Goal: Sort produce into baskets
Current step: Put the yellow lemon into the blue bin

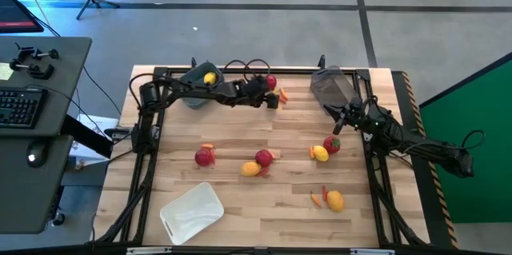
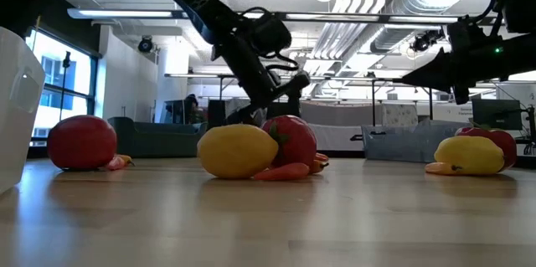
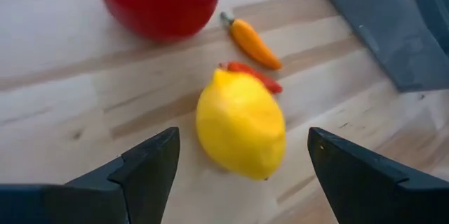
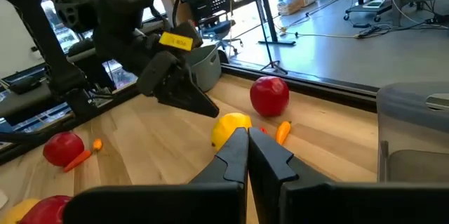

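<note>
The left gripper (image 3: pixel 238 175) is held low over the table, fingers (image 3: pixel 151 164) spread apart, a lemon (image 3: pixel 240 126) lying loose between them. The right gripper (image 4: pixel 247 155) is raised, fingers pressed together, empty.

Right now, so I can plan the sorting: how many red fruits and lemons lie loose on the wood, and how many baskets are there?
Red fruits: 4
Lemons: 4
Baskets: 3
Total: 11
</note>
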`<state>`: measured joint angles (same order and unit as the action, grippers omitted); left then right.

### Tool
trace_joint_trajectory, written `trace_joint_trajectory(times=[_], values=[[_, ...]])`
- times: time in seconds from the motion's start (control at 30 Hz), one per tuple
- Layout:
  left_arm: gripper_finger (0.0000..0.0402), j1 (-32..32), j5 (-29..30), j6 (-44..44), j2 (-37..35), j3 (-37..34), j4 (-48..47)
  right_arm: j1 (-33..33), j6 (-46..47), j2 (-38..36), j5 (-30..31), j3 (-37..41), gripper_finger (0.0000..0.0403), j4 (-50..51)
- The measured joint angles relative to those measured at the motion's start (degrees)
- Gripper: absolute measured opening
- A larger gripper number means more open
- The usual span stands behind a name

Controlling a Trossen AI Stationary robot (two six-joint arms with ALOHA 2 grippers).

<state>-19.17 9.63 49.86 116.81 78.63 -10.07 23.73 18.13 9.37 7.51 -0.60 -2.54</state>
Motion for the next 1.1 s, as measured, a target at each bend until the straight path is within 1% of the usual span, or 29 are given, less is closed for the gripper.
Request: trace_joint_trajectory(times=[0.1,0.23,0.33,0.67,0.87,1.1], values=[[0.0301,-0.53,-0.06,0.21,1.07,1.10,0.62,0.00,-0.06,0.00,0.00,0.02,0.0000,0.08],[0.0301,-1.52,-4.22,2.04,3.55,2.08,0.48,0.00,0.00,-0.01,0.00,0.02,0.0000,0.15],[0.0301,-1.61,-5.57,3.40,5.13,2.41,0.97,0.01,-0.02,0.00,0.00,0.00,0.0000,0.17],[0.0295,-1.45,-3.43,3.52,5.39,2.41,0.71,0.00,2.84,0.00,0.02,0.01,0.0000,0.17],[0.0262,-1.19,-1.76,-0.01,6.24,2.38,-0.32,0.00,2.87,0.00,0.02,0.00,0.0000,0.17],[0.0191,-0.65,-3.32,-10.26,6.00,2.43,-4.27,0.00,2.87,0.00,0.02,0.01,0.0000,0.17]])
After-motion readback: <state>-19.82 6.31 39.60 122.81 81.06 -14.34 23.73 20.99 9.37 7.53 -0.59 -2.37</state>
